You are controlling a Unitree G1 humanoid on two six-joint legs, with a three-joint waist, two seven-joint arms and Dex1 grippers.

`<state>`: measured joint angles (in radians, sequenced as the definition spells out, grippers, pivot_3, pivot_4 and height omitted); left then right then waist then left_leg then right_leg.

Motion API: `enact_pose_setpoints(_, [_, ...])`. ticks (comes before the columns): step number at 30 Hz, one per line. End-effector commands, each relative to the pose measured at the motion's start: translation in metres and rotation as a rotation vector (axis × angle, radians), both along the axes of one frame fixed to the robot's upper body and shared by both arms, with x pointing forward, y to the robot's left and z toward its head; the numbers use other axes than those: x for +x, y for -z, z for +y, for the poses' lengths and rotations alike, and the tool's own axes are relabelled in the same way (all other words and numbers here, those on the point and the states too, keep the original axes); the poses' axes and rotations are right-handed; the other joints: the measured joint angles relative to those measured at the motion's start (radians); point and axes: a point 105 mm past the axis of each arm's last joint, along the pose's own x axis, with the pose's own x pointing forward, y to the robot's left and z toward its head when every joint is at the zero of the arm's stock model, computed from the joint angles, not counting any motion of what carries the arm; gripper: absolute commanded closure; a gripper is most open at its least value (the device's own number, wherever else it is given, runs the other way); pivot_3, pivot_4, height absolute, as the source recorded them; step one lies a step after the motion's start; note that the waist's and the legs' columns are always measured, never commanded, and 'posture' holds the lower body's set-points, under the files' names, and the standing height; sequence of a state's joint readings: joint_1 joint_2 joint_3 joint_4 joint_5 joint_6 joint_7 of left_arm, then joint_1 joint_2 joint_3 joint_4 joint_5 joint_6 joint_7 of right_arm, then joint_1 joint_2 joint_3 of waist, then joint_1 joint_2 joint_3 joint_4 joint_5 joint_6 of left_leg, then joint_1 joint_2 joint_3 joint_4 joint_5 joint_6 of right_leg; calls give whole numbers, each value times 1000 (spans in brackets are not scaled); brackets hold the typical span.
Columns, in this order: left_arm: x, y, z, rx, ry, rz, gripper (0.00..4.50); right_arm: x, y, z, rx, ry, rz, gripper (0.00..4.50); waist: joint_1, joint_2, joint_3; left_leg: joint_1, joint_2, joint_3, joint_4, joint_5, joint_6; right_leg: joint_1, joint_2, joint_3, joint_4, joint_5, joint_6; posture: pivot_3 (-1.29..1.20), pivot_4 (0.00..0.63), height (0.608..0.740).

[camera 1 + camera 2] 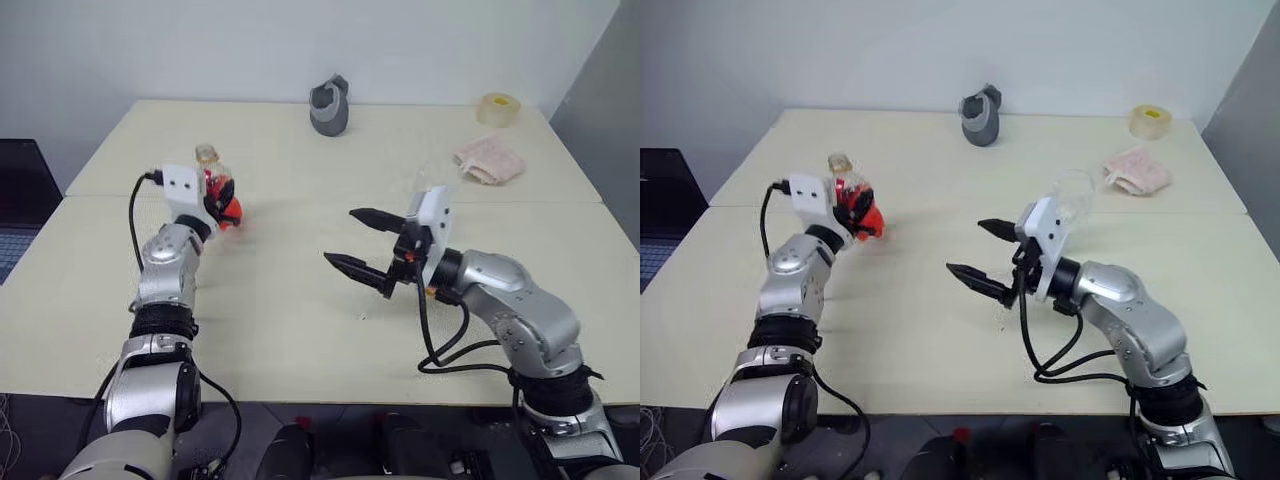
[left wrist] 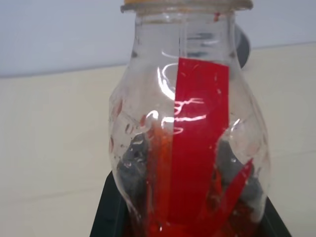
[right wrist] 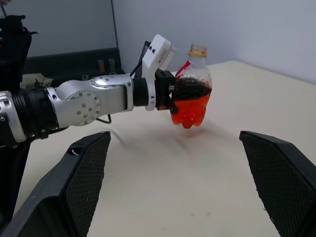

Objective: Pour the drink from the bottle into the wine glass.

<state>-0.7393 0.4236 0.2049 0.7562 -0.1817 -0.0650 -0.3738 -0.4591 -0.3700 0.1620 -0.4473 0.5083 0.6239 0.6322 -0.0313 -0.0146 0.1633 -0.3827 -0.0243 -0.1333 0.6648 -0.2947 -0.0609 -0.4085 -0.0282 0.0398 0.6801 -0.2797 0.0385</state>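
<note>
Your left gripper (image 3: 170,96) is clenched on the bottle (image 3: 192,89), holding it upright just above the table (image 1: 300,330); the drink (image 3: 190,111) fills its lower part. Your right gripper (image 1: 362,243) is released, fingers spread wide, to the bottle's right. The wine glass (image 1: 1077,195) beyond it is faint, mostly hidden behind that wrist.
</note>
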Motion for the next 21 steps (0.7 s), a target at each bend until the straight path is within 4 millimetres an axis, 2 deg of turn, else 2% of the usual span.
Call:
enact_pose_setpoints(1, [1,-9,-5,-11,1,-72,3458,-1,-12,2,15,-1,-72,28,5,-1,0,0,0,-1,0,0,0,0,0,0,0,0,0,0,150,740])
enact_pose_setpoints(4, [0,-1,-4,-24,-16,-68,3458,1,-12,1,11,12,-74,28,4,-1,0,0,0,0,0,0,0,0,0,0,0,0,0,0,150,740])
enact_pose_setpoints(15, [-8,9,-4,-23,-15,-70,63,1,-8,-6,-7,39,-71,0,-1,-1,-1,1,0,0,0,0,0,0,1,0,1,0,0,0,150,740])
enact_pose_setpoints(21, [-27,13,-4,-14,-9,-70,21,-5,2,-15,-24,60,-46,0,-1,-1,-1,1,1,0,-1,0,0,0,1,0,1,0,0,0,150,740])
